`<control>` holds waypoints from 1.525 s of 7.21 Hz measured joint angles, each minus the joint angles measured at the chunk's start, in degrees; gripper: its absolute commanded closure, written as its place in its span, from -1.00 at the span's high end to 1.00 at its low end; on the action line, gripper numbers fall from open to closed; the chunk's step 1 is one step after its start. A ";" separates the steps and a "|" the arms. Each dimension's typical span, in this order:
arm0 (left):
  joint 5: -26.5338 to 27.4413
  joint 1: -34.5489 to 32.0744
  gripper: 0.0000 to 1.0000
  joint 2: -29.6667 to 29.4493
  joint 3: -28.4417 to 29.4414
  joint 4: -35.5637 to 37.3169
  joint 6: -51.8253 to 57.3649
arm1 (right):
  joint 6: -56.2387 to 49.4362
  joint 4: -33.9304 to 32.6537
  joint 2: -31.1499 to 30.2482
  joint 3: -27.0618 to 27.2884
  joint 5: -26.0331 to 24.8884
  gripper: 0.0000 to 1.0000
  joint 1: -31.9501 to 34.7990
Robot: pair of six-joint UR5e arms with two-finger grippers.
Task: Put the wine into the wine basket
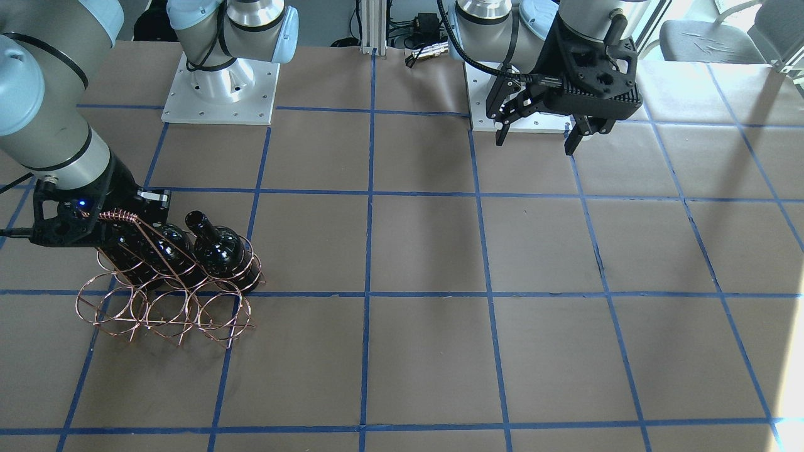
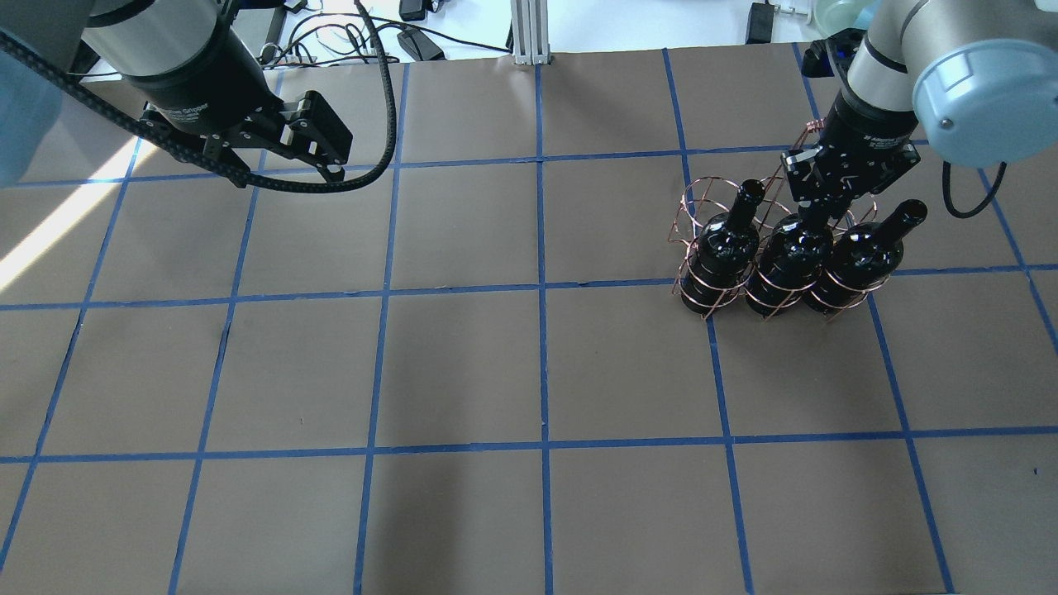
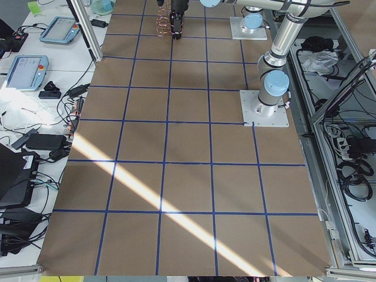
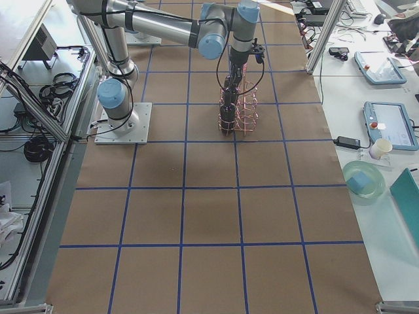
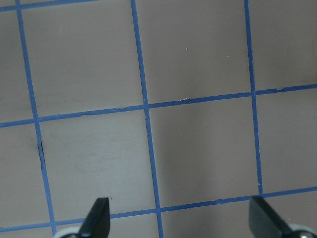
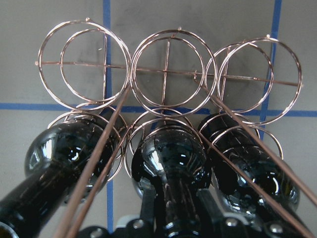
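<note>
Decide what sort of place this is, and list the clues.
Probably a robotics lab: left arm and right arm bolted to a table gridded with blue tape, teach pendants and cables beside it.

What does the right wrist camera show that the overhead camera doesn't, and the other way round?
Only the wrist view: straight through the three empty loops of the wine basket to the table. Only the overhead view: the left gripper, open, far from the basket. Both: three wine bottles filling the other row, the right gripper closed on the middle bottle.
</note>
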 measured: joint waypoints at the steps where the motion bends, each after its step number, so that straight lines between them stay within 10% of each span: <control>1: -0.03 0.08 1.00 0.07 0.01 0.00 0.05 | 1.00 -0.10 0.45 -0.01 -0.08 0.93 0.08; 6: 0.81 0.45 1.00 0.10 0.06 0.64 0.23 | 3.28 16.09 -5.26 -15.55 -0.66 0.98 4.77; 11: 0.89 0.54 1.00 0.07 -0.07 1.40 0.25 | 4.73 17.68 -8.82 -16.58 -0.46 1.00 6.96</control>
